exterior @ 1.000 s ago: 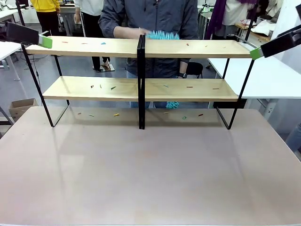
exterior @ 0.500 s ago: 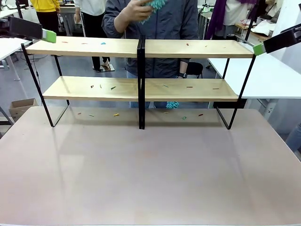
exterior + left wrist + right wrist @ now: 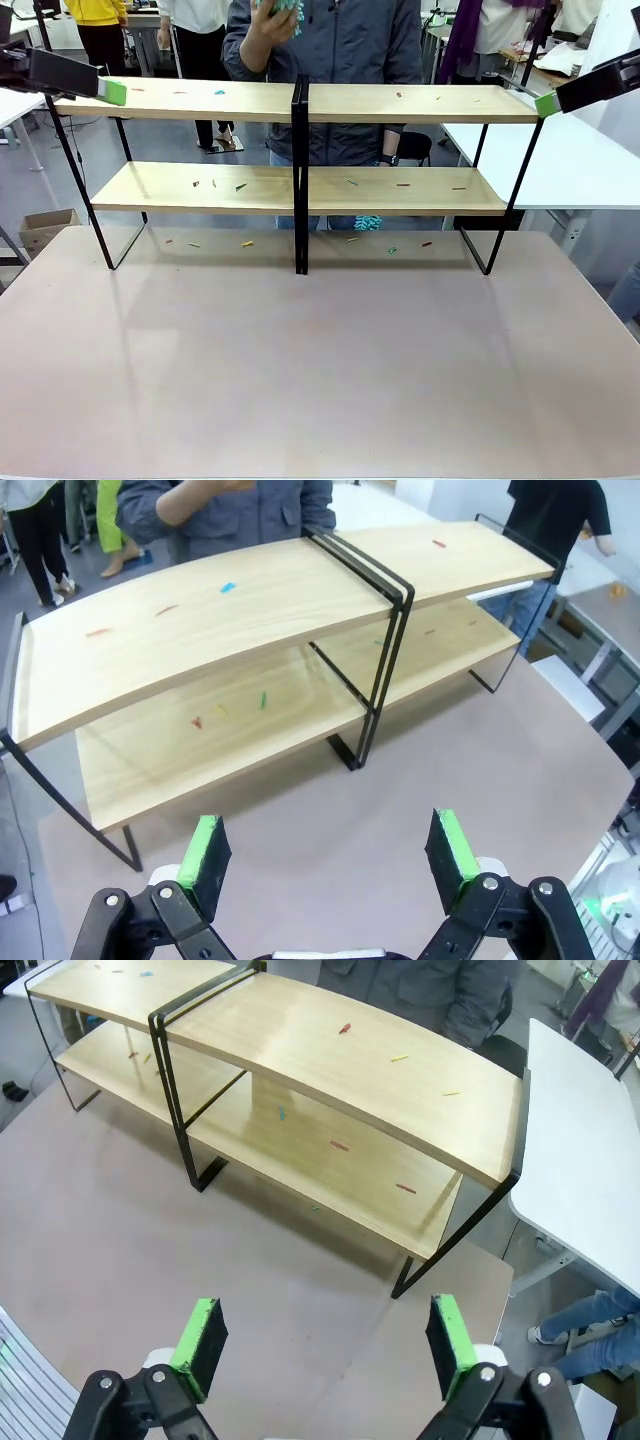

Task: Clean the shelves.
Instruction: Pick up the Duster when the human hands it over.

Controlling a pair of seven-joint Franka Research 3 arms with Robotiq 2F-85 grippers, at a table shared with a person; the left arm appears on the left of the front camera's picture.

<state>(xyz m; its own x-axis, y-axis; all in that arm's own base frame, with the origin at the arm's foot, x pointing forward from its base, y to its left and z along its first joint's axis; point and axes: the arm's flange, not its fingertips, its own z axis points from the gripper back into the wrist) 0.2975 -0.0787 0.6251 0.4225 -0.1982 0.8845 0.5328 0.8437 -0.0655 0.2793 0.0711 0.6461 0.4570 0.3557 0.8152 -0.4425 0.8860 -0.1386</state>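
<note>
The shelves [image 3: 300, 100] stand at the far side of the table, two light-wood boards in a black frame with a central post [image 3: 299, 170]. Small coloured scraps [image 3: 220, 92] lie on both boards and on the table under them. Behind the rack a person's raised hand holds a teal duster [image 3: 280, 8]; a second teal tuft [image 3: 367, 222] shows below the lower board. My left gripper [image 3: 112, 93] hovers open off the rack's left end, its jaws wide and empty [image 3: 330, 845]. My right gripper [image 3: 545, 104] hangs open off the right end, also empty [image 3: 325, 1330].
The brown table [image 3: 320, 370] spreads bare in front of the rack. A white table [image 3: 560, 160] stands to the right, a cardboard box [image 3: 45, 228] on the floor at left. Other people stand farther back.
The person's hand lifted the teal duster off the top board, up and leftward to chest height. My left gripper shifted slightly right; the right one moved a little.
</note>
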